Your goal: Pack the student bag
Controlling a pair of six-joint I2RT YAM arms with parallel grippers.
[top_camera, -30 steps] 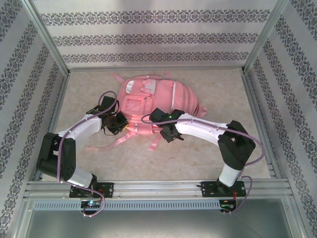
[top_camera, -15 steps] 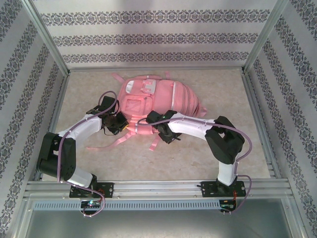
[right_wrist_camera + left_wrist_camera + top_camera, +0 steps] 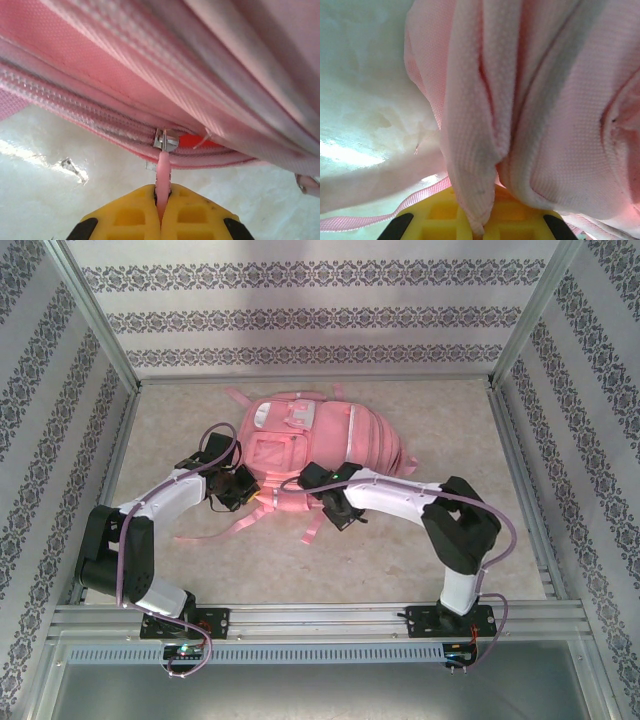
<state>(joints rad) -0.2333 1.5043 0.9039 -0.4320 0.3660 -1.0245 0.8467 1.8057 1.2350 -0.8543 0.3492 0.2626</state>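
The student bag (image 3: 320, 445) is laid flat on the table (image 3: 450, 440). A fold of its fabric is pinched by the closed left gripper (image 3: 477, 227) — seemingly as a brace — while the zip pull (image 3: 164, 170) is clamped in the shut right gripper (image 3: 161, 212), likely for closing.

Robot test cell in a lab, dressed to pass for a room. Enclosure framed by bare aluminium posts (image 3: 95, 315). Wall panels (image 3: 300, 310) between them are papered in grey-and-white damask stripes, at the back and both sides. Desk (image 3: 450, 430) is beige, marble-look, boxed in by metal edging. Slotted aluminium rail (image 3: 320, 618) runs along the near edge, with left arm (image 3: 165, 495) and right arm (image 3: 390, 495) bolted to it on black base plates. Purple cable (image 3: 120, 565) runs loose along the left arm. Perforated metal strip (image 3: 330, 652) sits below the rail. One everyday item: pink student bag (image 3: 300, 440) lying mid-desk
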